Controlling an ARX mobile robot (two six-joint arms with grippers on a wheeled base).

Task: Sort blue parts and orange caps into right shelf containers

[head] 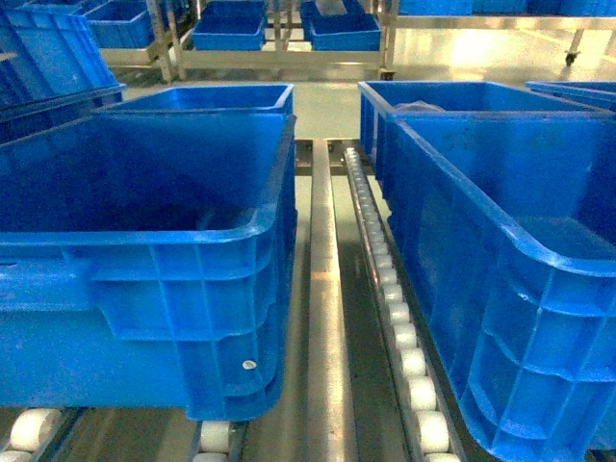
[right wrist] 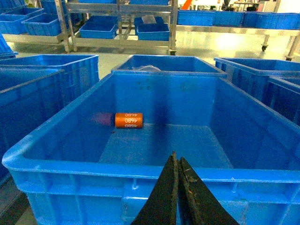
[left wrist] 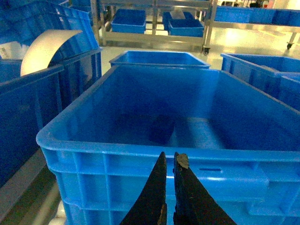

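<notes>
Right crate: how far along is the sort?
Done: one orange cap lies on the floor of the right crate. In hand: nothing; the right hand and left hand are shut and empty. Left: a dark item sits in the left crate, possibly a blue part.

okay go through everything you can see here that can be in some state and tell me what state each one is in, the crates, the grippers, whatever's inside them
left crate: upright on the rollers, one dark blue part on its floor
right crate: upright, one orange cap lying on its side inside
left gripper: jaws nearly closed, holding nothing, outside the crate's near rim
right gripper: shut, holding nothing, outside the near rim
roller track: bare between the crates
</notes>
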